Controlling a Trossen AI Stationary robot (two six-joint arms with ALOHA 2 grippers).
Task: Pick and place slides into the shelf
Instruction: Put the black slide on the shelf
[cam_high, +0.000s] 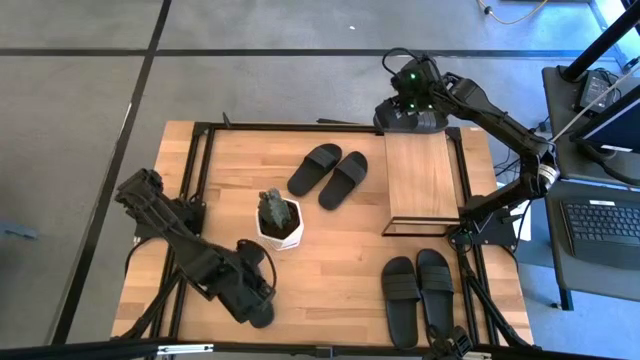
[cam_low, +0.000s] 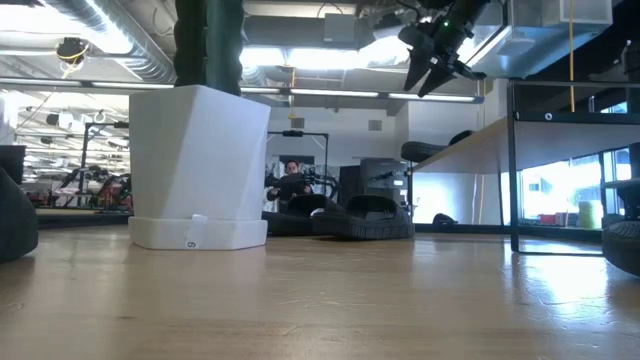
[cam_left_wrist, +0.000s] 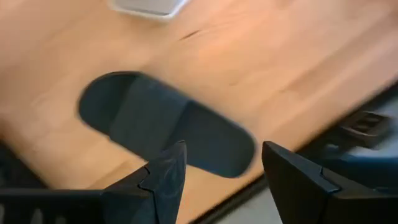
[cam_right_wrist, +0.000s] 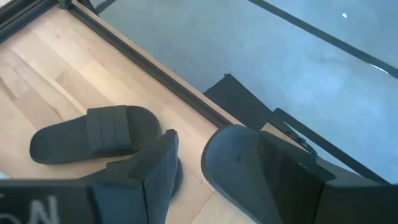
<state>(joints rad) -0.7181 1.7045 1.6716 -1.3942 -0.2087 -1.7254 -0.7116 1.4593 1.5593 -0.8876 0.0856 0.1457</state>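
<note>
No brand or label can be read on the slides; the only writing in sight is part of some white letters, seemingly "ON", on the right arm's own dark body in the right wrist view, too cut off to read fully; a small mark on the base of the white pot (cam_low: 198, 165) is too tiny to make out.

The slides are matte black, each with an oval sole and one wide strap, open at the toe; one pair (cam_high: 328, 174) lies side by side on the desk (cam_high: 340, 260) near its far middle, just beside the shelf (cam_high: 421, 180); a second pair (cam_high: 418, 292) lies near the front right corner, in front of the shelf; another slide (cam_left_wrist: 163, 129) lies on the wood at the front left, close to the desk's edge; one more slide (cam_right_wrist: 239, 165) lies on the back end of the shelf's top.

The shelf has a light wooden top board on a thin black frame and stands on the right side of the desk; its top carries one slide at the back end.

The left hand (cam_left_wrist: 221, 174) is well up over the front left part of the desk, above the single slide, its fingers spread and gripping nothing; the right hand (cam_right_wrist: 214, 174) is raised above the far back corner of the shelf, fingers likewise spread and empty, with the far slide under it.

The white pot holds a small green plant (cam_high: 272, 208) and stands in the middle of the desk, between the left arm and the far pair.
</note>
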